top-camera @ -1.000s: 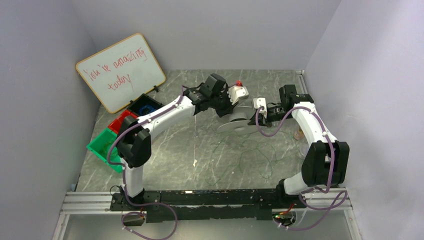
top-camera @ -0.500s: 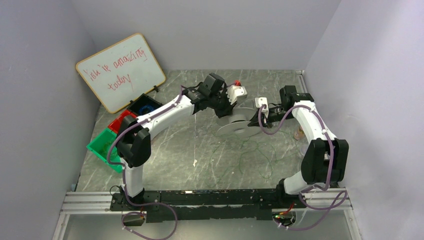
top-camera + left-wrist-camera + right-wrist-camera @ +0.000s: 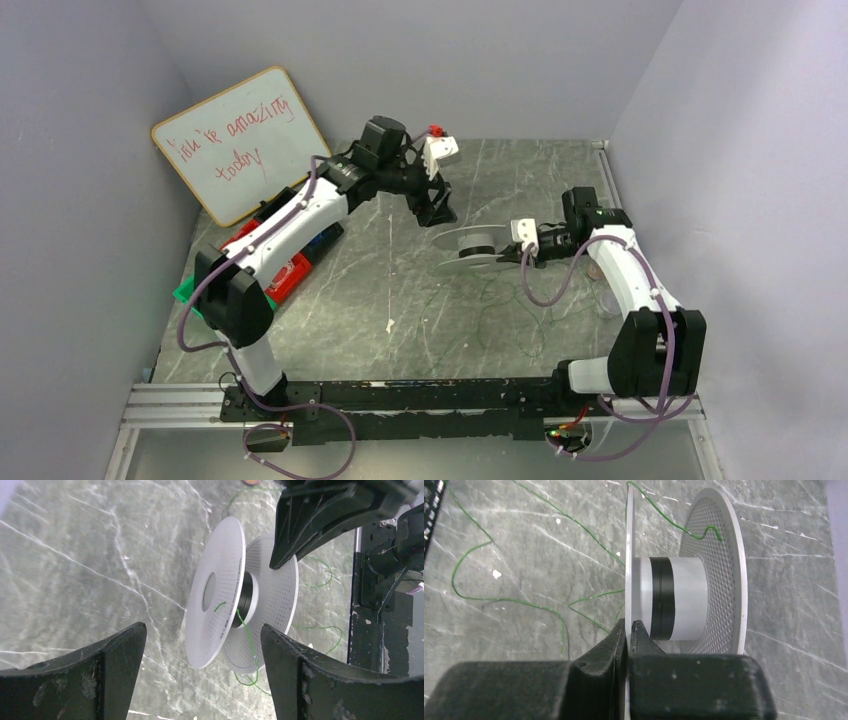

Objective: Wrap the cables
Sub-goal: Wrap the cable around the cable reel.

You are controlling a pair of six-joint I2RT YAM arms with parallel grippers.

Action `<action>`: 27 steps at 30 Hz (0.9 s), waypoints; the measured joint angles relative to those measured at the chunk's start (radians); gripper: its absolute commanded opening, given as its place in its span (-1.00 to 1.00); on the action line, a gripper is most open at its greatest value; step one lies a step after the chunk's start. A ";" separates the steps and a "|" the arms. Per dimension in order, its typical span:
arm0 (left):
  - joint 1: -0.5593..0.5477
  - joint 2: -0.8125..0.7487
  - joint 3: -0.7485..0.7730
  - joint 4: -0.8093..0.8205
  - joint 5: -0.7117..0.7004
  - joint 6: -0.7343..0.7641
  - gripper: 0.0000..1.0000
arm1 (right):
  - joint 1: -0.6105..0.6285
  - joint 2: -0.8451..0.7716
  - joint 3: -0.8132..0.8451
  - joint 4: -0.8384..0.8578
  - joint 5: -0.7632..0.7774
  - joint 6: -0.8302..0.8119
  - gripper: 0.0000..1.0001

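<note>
Top external: where's the cable?

Loose green loops of cable [image 3: 500, 312] lie on the table [image 3: 400, 290], on the near side of the spool [image 3: 474, 245], between the two arms

And the grippers there?

The right gripper [image 3: 512, 251] is at the spool's right rim. The left gripper [image 3: 437, 212] sits just beyond the spool, apart from it. A whiteboard [image 3: 240, 142] leans in the far left corner, and a red bin [image 3: 292, 272] shows under the left arm

Left wrist?

Its fingers [image 3: 75, 680] are spread wide with nothing between them. The spool shows in the gap, further off. A green strand crosses the nearer flange and seems to come off the hub, though it's too fine to be sure. More cable lies on the table past it. The right gripper's black fingers reach in from the top right to the spool's rim

Right wrist?

Those fingers [image 3: 619, 635] are pinched tight on one flange, which runs edge-on between them. The hub, with a black band, sits just behind. Cable wanders over the table to the left, and one strand crosses from flange to flange above the hub
</note>
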 measured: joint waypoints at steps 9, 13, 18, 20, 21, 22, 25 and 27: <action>-0.010 -0.083 -0.033 0.003 -0.025 0.068 0.76 | 0.024 -0.161 -0.247 0.295 0.068 -0.072 -1.00; -0.056 -0.083 -0.067 -0.042 -0.023 0.162 0.70 | 0.029 -0.176 -0.275 0.361 0.093 -0.085 -1.00; -0.127 -0.083 -0.081 -0.108 -0.033 0.298 0.63 | 0.029 -0.145 -0.248 0.351 0.103 -0.113 -1.00; -0.148 -0.083 -0.088 -0.118 -0.049 0.344 0.61 | 0.029 -0.137 -0.238 0.338 0.106 -0.124 -1.00; -0.151 -0.082 -0.091 -0.119 -0.055 0.356 0.60 | 0.029 -0.132 -0.233 0.328 0.106 -0.131 -1.00; -0.153 -0.080 -0.093 -0.120 -0.063 0.374 0.58 | 0.029 -0.125 -0.222 0.310 0.107 -0.141 -1.00; -0.151 -0.069 -0.094 -0.119 -0.095 0.407 0.55 | 0.029 -0.095 -0.174 0.251 0.106 -0.170 -1.00; -0.150 -0.060 -0.094 -0.116 -0.123 0.420 0.54 | 0.029 -0.068 -0.131 0.195 0.103 -0.192 -1.00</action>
